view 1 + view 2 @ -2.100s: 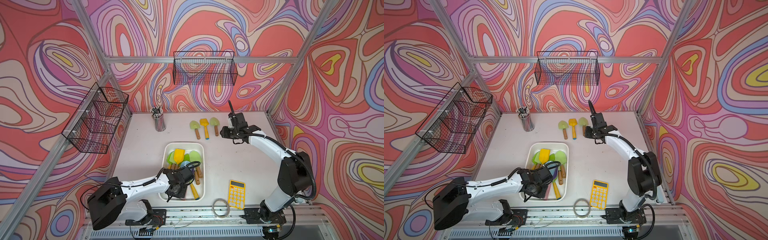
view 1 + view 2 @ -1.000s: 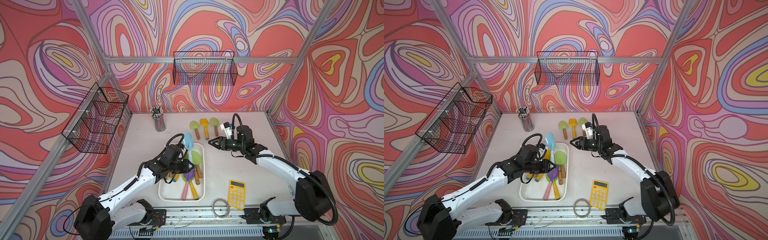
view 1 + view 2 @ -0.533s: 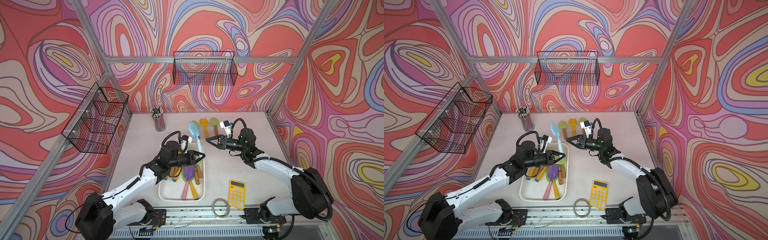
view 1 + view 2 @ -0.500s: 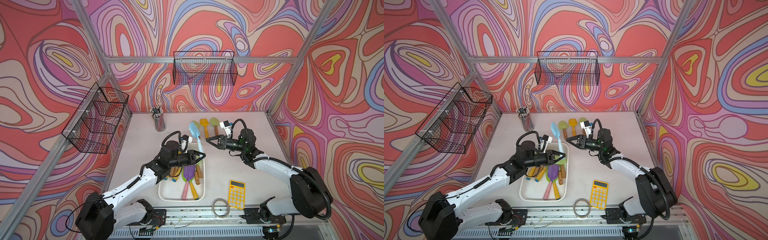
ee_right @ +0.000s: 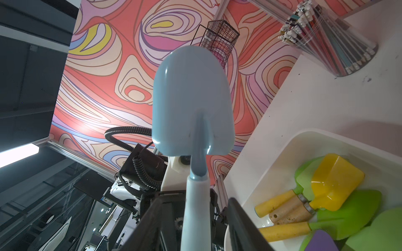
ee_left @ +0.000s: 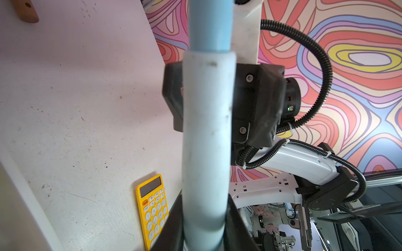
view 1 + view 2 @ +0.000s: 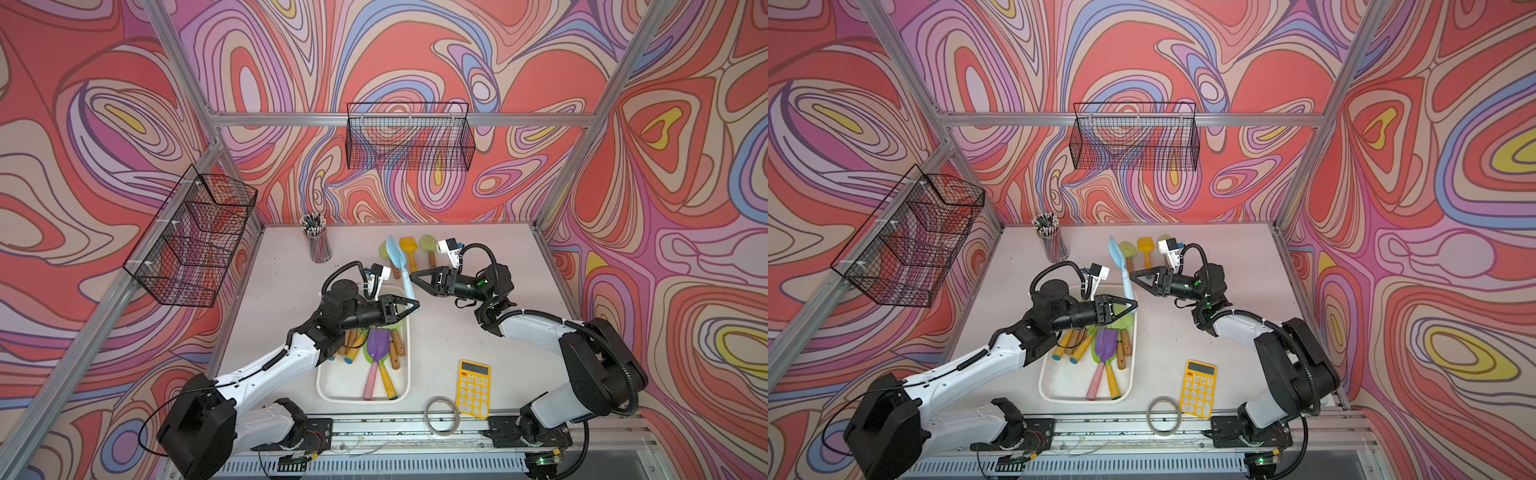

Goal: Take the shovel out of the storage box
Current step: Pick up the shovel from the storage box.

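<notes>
In my left tool (image 7: 412,306), the shovel (image 7: 395,253) sat clamped by its handle; nearer the blade, my right tool (image 7: 412,276) stood apart, straddling that handle.

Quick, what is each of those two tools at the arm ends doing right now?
Left tool: closed on the handle of the blue shovel.
Right tool: open, straddling that handle, not gripping.

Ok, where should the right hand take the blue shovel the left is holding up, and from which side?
Grip the blue shovel on its pale handle, just above the left hand and below the blade. Bring the right hand in level from its own side, jaws straddling it: the handle stands nearly upright and straight, with its lower end clamped.
</notes>
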`<move>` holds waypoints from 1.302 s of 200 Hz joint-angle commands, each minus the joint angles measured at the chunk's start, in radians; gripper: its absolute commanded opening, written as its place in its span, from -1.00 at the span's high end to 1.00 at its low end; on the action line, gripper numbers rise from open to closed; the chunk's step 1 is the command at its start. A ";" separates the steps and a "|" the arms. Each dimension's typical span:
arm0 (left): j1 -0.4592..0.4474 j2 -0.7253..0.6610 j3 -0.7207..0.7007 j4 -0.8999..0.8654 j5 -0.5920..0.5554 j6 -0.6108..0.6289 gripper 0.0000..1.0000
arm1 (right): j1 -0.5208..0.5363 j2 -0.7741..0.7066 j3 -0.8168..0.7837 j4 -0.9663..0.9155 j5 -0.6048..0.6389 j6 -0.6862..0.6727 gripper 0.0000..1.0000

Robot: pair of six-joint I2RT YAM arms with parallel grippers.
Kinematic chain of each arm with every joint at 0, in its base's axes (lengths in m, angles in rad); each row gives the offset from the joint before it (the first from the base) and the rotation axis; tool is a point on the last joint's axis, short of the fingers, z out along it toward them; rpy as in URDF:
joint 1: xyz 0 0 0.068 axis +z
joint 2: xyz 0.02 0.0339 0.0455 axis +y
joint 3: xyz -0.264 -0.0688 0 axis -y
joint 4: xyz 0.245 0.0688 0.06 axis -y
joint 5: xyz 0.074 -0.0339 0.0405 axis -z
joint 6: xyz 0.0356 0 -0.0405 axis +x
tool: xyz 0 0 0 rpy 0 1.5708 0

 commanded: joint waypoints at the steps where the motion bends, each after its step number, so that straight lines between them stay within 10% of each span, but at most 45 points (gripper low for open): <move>1: -0.008 0.013 -0.001 0.086 0.020 -0.002 1.00 | 0.011 0.012 0.026 0.085 -0.017 0.049 0.03; 131: -0.023 0.066 -0.028 0.220 0.050 -0.047 0.98 | 0.020 0.112 0.032 0.322 0.008 0.221 0.35; 162: -0.023 0.041 -0.042 0.173 0.038 -0.023 0.68 | 0.020 0.108 0.041 0.288 0.000 0.194 0.66; 211: -0.016 -0.034 -0.043 -0.020 0.000 0.069 -0.41 | 0.019 0.078 0.073 0.111 -0.012 0.090 0.77; 260: 0.022 -0.164 0.008 -0.447 -0.126 0.257 -0.52 | 0.006 0.017 0.155 -0.327 0.003 -0.174 0.78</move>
